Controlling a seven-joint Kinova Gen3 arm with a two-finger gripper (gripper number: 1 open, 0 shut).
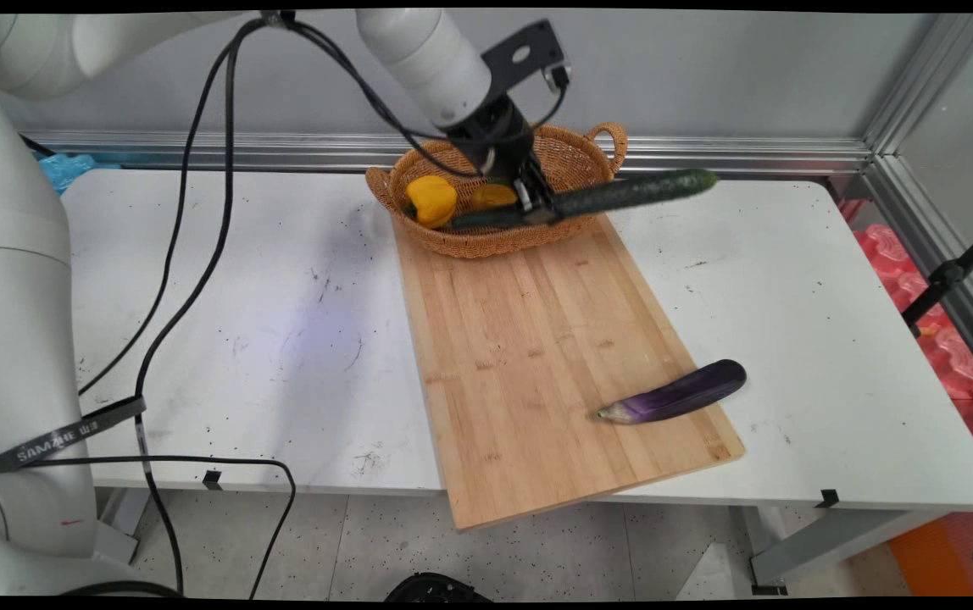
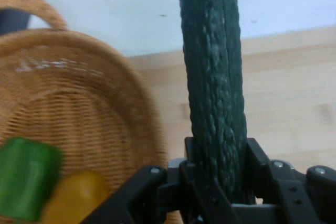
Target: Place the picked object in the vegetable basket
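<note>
dark green cucumber [image 1: 622,196], level, above wicker basket [image 1: 575,157]

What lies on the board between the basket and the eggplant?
Nothing: main view shows bare cutting board between the basket and eggplant.

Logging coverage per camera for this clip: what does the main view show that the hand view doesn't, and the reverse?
Only the main view shows the purple eggplant lying at the cutting board's near right corner, the white table, the whole arm with its black cables, and the cucumber's full length held roughly level above the board's far end.

Only the hand view clearly shows a green item in the basket and the cucumber's bumpy skin close up.

Both show the hand shut on the cucumber, the wicker basket, a yellow pepper inside it, and the board.
</note>
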